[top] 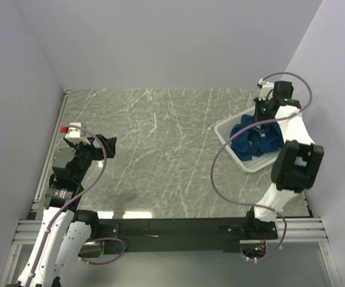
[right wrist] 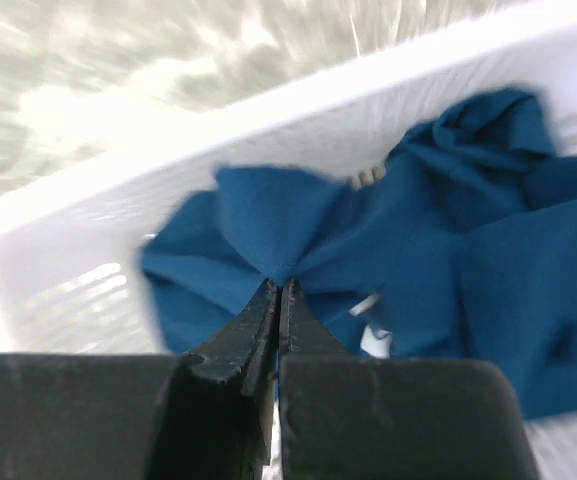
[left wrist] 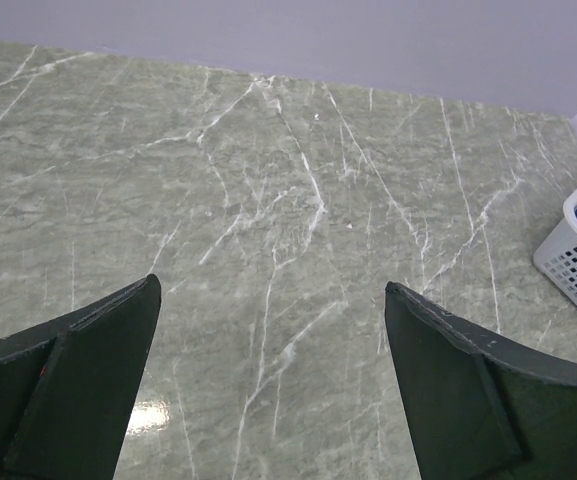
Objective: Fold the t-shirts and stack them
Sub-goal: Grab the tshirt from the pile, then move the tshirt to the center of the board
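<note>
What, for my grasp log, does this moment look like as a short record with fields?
Left gripper: open, holding nothing, over the marble table
Right gripper: shut, pinching a fold of the blue t-shirt
T-shirt: crumpled inside the white mesh basket
Basket: on the table's right side
Folding: not yet started

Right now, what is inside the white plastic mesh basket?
Crumpled dark blue cotton t-shirt fabric fills the white plastic mesh basket, the right gripper shut on a fold. A small pale patch shows. The basket floor beneath, and how many shirts, is hidden.
</note>
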### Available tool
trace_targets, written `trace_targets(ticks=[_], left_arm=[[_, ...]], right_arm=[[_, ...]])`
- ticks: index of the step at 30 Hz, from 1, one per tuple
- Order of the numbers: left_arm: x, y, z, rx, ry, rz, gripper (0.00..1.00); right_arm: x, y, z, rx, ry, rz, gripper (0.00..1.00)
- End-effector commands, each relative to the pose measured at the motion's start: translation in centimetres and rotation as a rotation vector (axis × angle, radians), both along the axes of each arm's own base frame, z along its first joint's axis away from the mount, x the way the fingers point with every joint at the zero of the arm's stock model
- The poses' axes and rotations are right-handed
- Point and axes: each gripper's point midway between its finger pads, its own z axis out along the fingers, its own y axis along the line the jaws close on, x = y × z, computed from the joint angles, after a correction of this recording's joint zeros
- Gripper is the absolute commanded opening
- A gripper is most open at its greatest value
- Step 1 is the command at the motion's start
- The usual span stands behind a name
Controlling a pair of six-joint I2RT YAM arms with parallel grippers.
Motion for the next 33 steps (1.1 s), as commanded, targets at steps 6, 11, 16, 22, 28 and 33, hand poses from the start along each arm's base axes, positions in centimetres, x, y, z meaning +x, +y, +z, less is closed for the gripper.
trace_targets(ticks=[6,11,16,22,28,33], left_arm=[[-0.1,-0.4,1.2,0.01,-0.061,-0.023,0.99],[-0.3,-0.4,1.4,0.013,-0.069,-0.028,0.99],[-0.4,-0.3,1.4,0.016,-0.072,-0.022,0.99],[-0.3,0.0,1.5,0.019,-0.077,-0.007,0.99],[-0.5,0.2,1.7,0.019,-0.09,0.005,0.99],[-0.6,0.3,1.8,0.019,-0.094,0.005,0.99]], right_arm=[[-6.6,9.3,28.8,0.064,-0.71,0.288,0.0],[-11.3,14.5,42.4,0.152,-1.021,0.404,0.0],[-16.3,18.3,49.3,0.385,-1.161,0.55,0.0],[-18.2,20.1,50.0,0.497,-1.146,0.642,0.0],[-16.9,22.3,46.7,0.533,-1.045,0.692,0.0],[-15.7,25.3,40.3,0.497,-0.906,0.76,0.0]])
